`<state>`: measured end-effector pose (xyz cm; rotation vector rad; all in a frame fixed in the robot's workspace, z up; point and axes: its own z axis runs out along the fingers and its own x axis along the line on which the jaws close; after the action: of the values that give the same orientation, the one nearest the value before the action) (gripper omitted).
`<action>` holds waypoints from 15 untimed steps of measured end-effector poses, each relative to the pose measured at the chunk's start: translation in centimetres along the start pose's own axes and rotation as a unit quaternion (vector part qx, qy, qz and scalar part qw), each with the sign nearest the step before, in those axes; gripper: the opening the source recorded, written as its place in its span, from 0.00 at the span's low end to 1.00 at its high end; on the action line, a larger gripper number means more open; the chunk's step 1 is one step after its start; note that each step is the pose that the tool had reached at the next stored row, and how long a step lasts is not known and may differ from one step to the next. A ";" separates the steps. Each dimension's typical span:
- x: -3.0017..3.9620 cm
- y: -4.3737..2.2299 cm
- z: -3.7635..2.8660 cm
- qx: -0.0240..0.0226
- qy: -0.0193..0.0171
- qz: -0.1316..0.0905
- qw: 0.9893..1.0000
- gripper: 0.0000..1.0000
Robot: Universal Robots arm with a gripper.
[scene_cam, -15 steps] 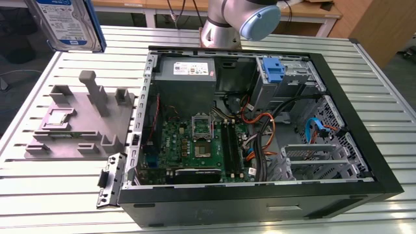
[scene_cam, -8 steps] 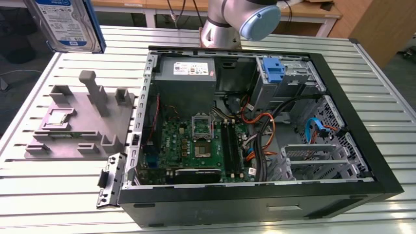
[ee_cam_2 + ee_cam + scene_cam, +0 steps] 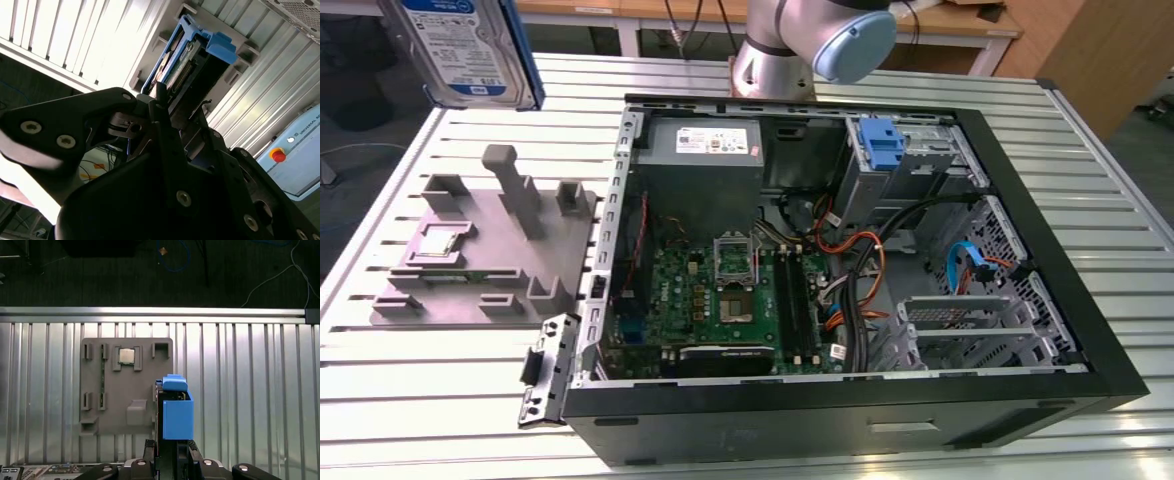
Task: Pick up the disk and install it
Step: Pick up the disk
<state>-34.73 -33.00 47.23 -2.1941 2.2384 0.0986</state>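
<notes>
Gripper [image 3: 170,449] jaws are closed tight on one end of the disk [image 3: 176,410], which is held edge-on in the air above the grey fixture block [image 3: 112,390]. In the exterior view it hangs at the exterior view's left, outside the open computer case [image 3: 1074,300].

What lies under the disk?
Below the disk, the first wrist view shows a grey holder on the slatted table; the holder's edge right beneath is covered.

I hold the disk [image 3: 460,50] upright, raised above the table [image 3: 454,365]. Silver body, white-and-blue label, bright blue bracket.
</notes>
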 end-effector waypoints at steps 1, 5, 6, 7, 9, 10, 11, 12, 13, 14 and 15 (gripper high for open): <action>0.03 -0.20 -0.01 0.000 0.000 0.000 1.000 0.35; 0.12 -1.02 -0.05 0.000 0.000 0.000 1.000 0.35; 0.15 -1.24 -0.06 -0.001 0.000 0.000 1.000 0.35; 0.17 -1.47 -0.07 -0.001 0.000 0.000 1.000 0.35; 0.20 -1.89 -0.09 -0.001 0.000 0.000 1.000 0.35; 0.22 -2.10 -0.09 -0.001 0.000 0.000 1.000 0.35; 0.24 -2.29 -0.10 -0.001 0.000 0.000 1.000 0.35; 0.25 -2.49 -0.11 -0.001 0.000 0.000 1.000 0.35; 0.27 -2.67 -0.12 -0.001 0.000 0.000 1.000 0.35; 0.29 -2.88 -0.14 -0.001 0.000 0.000 1.000 0.35; 0.30 -3.07 -0.14 -0.001 0.000 0.000 1.000 0.35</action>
<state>-31.67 -33.37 47.23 -2.1952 2.2397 0.1015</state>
